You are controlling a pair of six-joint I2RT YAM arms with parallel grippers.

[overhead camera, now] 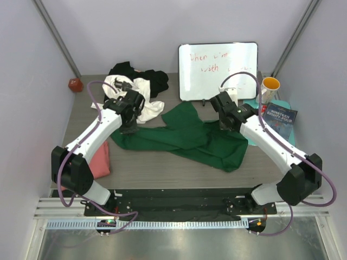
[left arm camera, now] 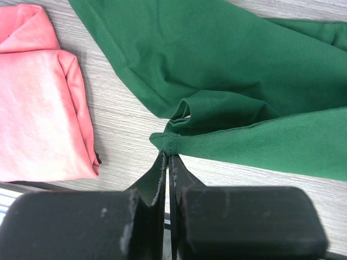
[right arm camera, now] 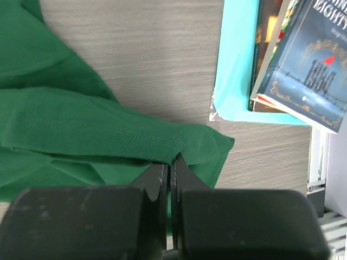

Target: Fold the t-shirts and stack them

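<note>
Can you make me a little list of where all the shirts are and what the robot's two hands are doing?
Left gripper: shut, pinching an edge of the green shirt
Right gripper: shut, pinching another edge of the green shirt
Green shirt: lying rumpled between the arms, not folded
Pink shirt: folded, by the left arm
White shirt and black shirt: heaped together at the back
Other things: whiteboard, mug, book on a teal mat, red ball
</note>
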